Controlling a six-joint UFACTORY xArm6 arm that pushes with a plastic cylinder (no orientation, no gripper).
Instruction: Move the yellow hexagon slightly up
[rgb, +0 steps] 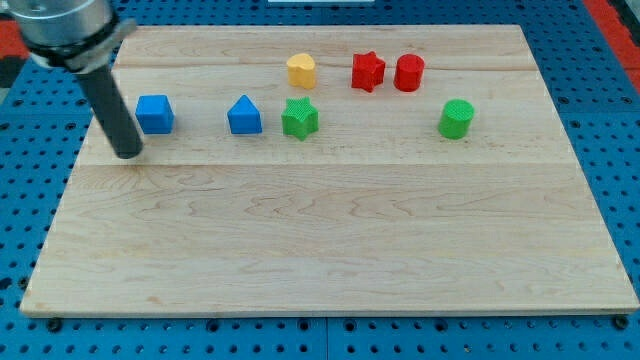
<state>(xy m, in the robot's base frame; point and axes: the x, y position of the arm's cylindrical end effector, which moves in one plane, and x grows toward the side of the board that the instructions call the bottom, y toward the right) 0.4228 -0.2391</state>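
The only yellow block sits near the board's top edge, centre; its shape reads more like a heart than a hexagon. My tip rests on the board at the view's left, far left of and below the yellow block. It is just below-left of the blue cube and touches no block.
A blue triangular block and a green star sit just below the yellow block. A red star and a red cylinder are to its right. A green cylinder stands further right. The wooden board lies on blue pegboard.
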